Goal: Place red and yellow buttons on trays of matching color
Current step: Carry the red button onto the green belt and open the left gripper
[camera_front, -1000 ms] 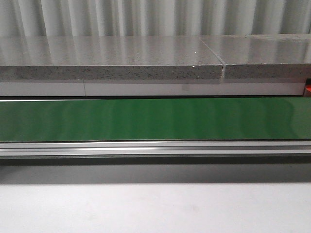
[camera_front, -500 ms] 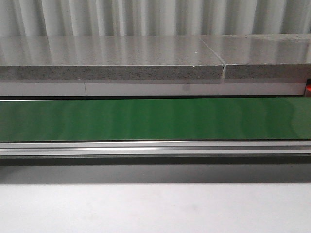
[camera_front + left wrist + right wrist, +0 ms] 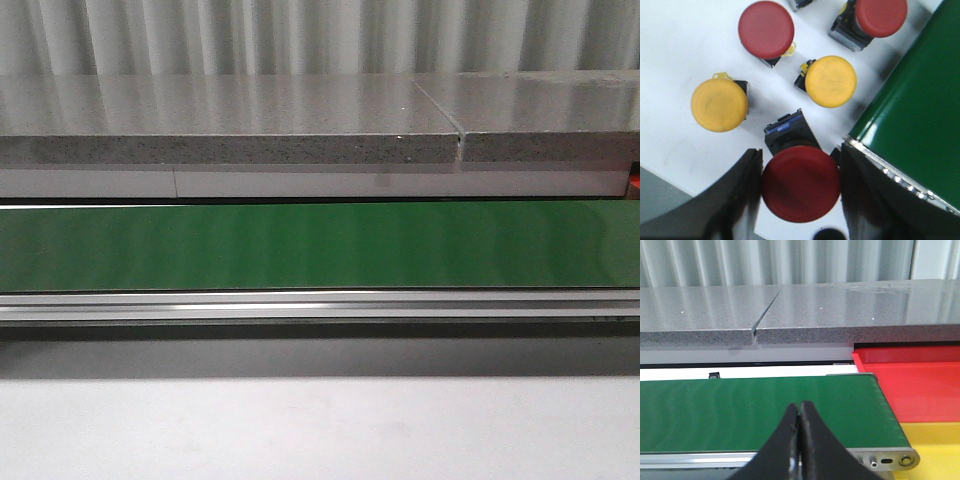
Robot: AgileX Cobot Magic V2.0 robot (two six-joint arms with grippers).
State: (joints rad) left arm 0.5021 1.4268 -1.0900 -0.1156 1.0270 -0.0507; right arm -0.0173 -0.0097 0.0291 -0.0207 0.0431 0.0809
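In the left wrist view my left gripper [image 3: 801, 190] is shut on a red button [image 3: 801, 183], with a dark finger pressed against each side of its round cap. That button stands on a white surface beside the green belt's end [image 3: 920, 115]. Two more red buttons [image 3: 766, 29] [image 3: 881, 16] and two yellow buttons [image 3: 719, 105] [image 3: 830, 81] lie beyond it on the same surface. My right gripper [image 3: 800, 412] is shut with nothing in it, hovering over the belt. The red tray [image 3: 920, 385] and the yellow tray [image 3: 935, 440] sit past the belt's other end. Neither gripper shows in the front view.
The green conveyor belt [image 3: 320, 245] runs across the front view with an aluminium rail [image 3: 320, 305] along its near side. A grey stone shelf [image 3: 230, 120] lies behind it. The belt's metal end roller [image 3: 890, 460] borders the yellow tray.
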